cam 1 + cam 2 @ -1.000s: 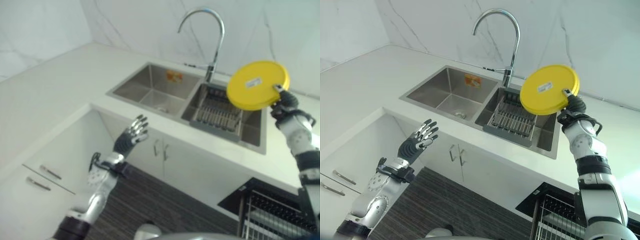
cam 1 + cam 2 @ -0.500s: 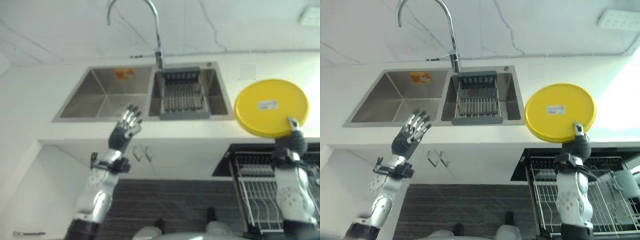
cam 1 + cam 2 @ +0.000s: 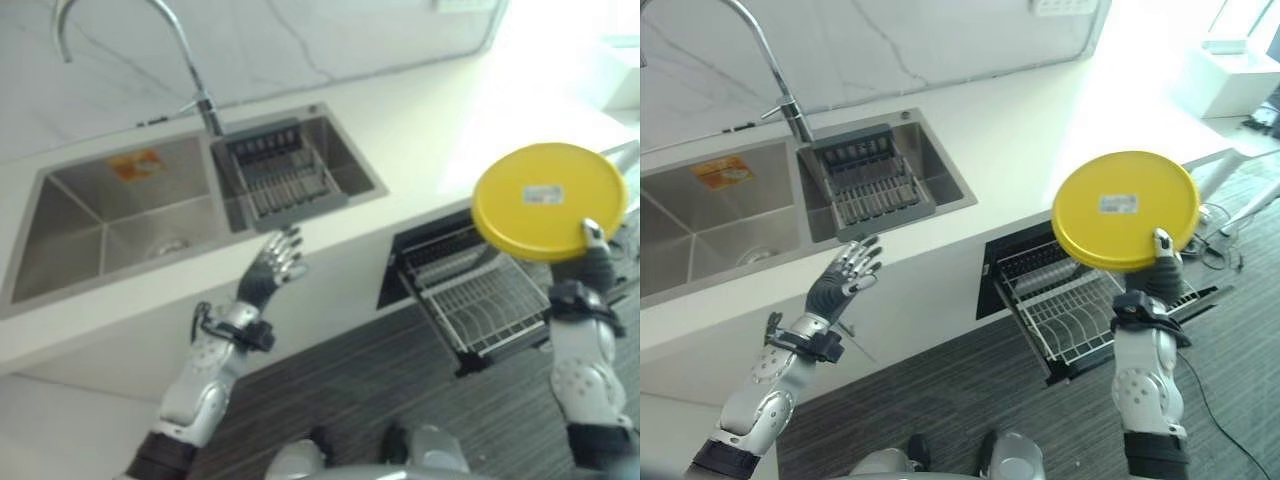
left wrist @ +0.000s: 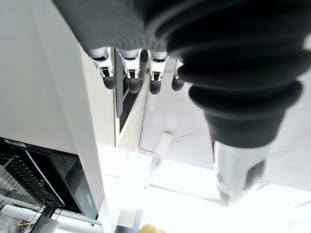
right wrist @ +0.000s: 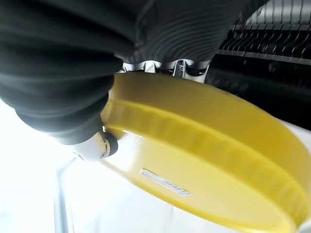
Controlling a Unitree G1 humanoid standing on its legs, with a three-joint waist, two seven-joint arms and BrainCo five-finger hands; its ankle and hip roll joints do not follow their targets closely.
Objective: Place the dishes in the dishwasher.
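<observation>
Hovering with straight, spread fingers, the left hand (image 3: 843, 282) hangs empty before the white counter (image 3: 1020, 130), near the double sink (image 3: 790, 200) with its grey drain rack (image 3: 872, 185). Right of it, the dishwasher's wire rack (image 3: 1070, 305) stands pulled out. Farthest right, the right hand (image 3: 1160, 265) pinches the yellow plate (image 3: 1127, 210) by its near rim, raised above that rack.

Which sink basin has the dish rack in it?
The right basin, next to the faucet: a dark dish rack sits inside it. The left basin holds no rack, just an orange sticker on its back wall.
</observation>
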